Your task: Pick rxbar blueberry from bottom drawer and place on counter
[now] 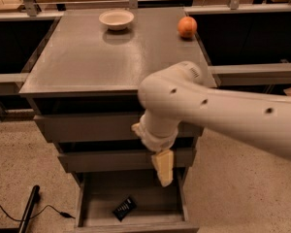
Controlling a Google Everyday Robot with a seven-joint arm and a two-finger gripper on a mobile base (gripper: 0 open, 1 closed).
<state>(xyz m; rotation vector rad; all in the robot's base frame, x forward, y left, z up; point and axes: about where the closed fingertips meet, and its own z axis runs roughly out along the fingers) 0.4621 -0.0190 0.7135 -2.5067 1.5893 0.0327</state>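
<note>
Tool (163,168) hangs over open bottom drawer (146,206), gripper open; rxbar blueberry (124,208) lies inside, lower left.

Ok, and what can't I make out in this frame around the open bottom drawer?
Camera view: white print on the small dark flat snack bar in the shallow grey-brown bottom drawer is too small to read.
Camera view: the drawer's right inside is hidden behind the cream gripper hanging over that side.
Camera view: fronts of the two upper drawers are partly covered by the white robot arm.
</note>
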